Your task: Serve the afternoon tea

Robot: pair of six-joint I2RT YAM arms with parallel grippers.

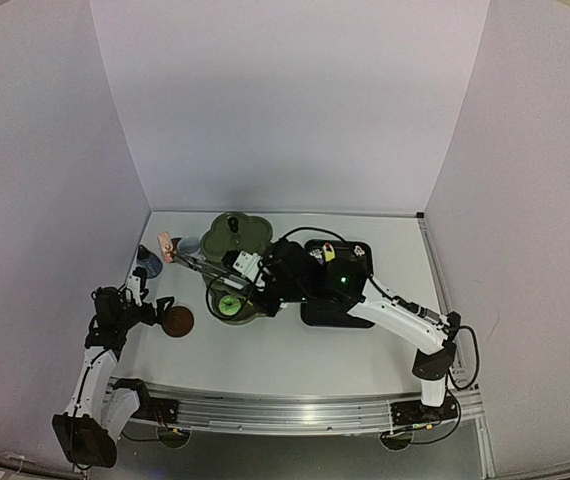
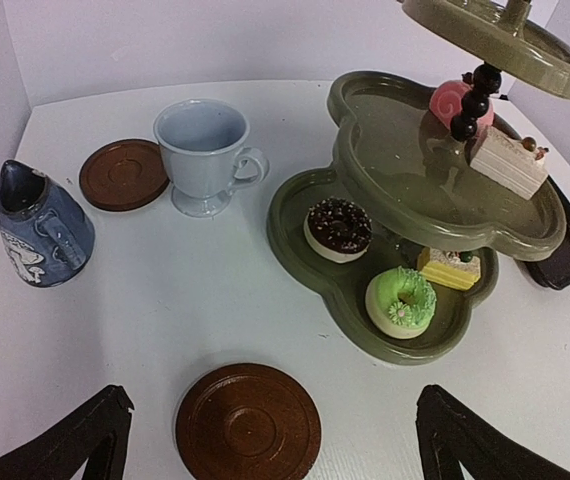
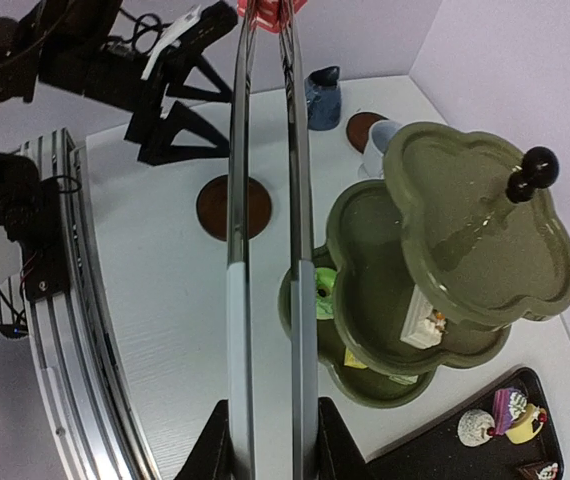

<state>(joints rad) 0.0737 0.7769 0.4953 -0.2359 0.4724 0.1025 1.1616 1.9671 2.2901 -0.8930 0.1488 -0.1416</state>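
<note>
The olive-green three-tier stand [image 1: 233, 238] stands mid-table. Its bottom tier [image 2: 310, 262] carries a chocolate doughnut [image 2: 338, 228], a green doughnut [image 2: 401, 300] and a yellow cake [image 2: 452, 268]. On the middle tier are a white slice [image 2: 506, 162] and a pink roll [image 2: 453, 100]. My right gripper [image 3: 270, 425] is shut on the thin metal tongs [image 3: 265, 250], whose tips pinch a small pink cake [image 1: 166, 245] left of the stand, above the white mug [image 2: 203, 153] and blue-grey pot [image 2: 40, 225]. My left gripper [image 2: 270, 445] hangs open over a brown coaster [image 2: 248, 422]. A second coaster [image 2: 123, 174] lies by the mug.
The black tray [image 3: 445, 455] right of the stand holds a few more small cakes [image 3: 510, 410]. White walls enclose the table on three sides. The metal rail [image 1: 285, 410] runs along the near edge.
</note>
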